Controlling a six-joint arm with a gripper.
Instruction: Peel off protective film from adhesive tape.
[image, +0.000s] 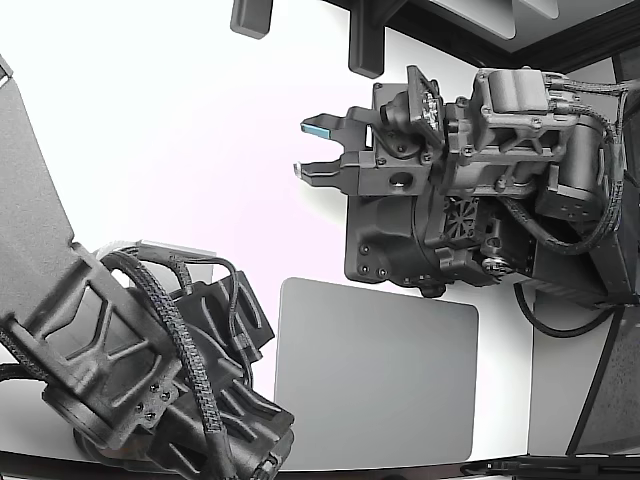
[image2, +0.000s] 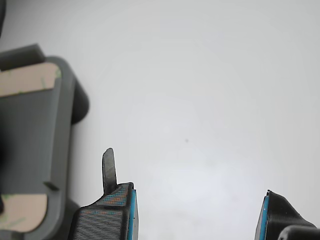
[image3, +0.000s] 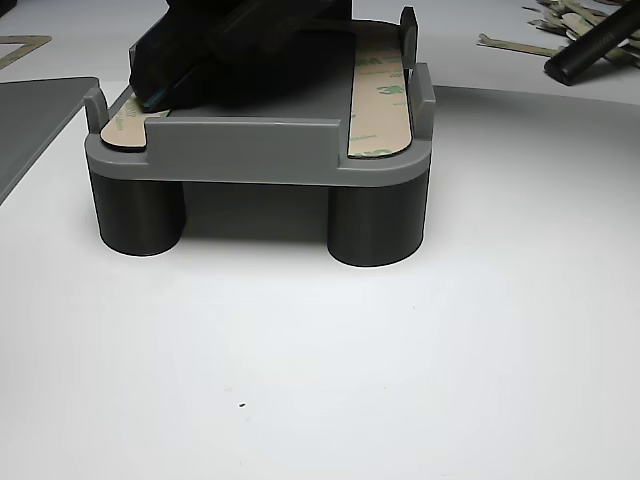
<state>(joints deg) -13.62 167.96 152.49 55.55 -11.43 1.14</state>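
Bright, even overhead light washes the white table (image: 180, 150) out; nearby dark parts blur.

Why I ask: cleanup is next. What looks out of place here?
A small heap of peeled film strips lies loose on the white table, behind the grey fixture. The gripper has open, empty jaws.

tan film-covered tape strips (image3: 378, 95), flat on grey fixture (image3: 260, 150)
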